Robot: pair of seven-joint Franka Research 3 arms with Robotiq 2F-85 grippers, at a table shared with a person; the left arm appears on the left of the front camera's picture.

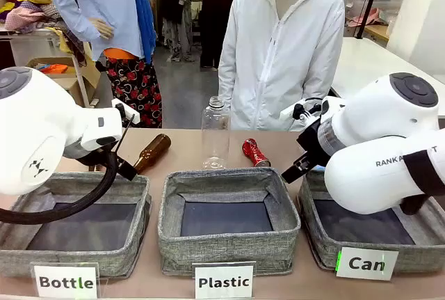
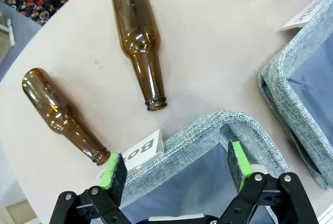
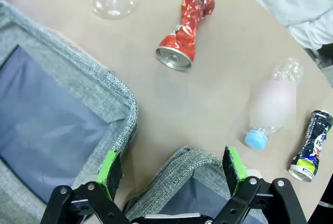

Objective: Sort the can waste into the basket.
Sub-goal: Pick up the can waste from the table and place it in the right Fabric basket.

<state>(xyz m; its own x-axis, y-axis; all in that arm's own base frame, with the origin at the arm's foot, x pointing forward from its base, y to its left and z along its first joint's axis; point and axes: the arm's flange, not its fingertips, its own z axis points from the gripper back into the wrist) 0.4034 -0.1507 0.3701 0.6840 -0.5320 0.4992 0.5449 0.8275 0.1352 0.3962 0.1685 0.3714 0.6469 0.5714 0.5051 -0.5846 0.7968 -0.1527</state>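
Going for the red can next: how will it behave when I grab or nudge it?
The red can is crushed at the waist, so it is probably light and likely to deform further under a squeeze. Lying on its side, it may roll crookedly if nudged.

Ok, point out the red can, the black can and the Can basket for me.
red can (image 3: pixel 186 26), right wrist view, on its crushed middle.
black can (image 3: pixel 312 143), right wrist view, on its printed side.
Can basket (image 1: pixel 417 258), front view, on its grey front wall.

Glossy, crumpled metal of the red can (image 3: pixel 183 29), rough woven-cloth basket (image 1: pixel 421 258), smooth matt table (image 3: pixel 218 104)
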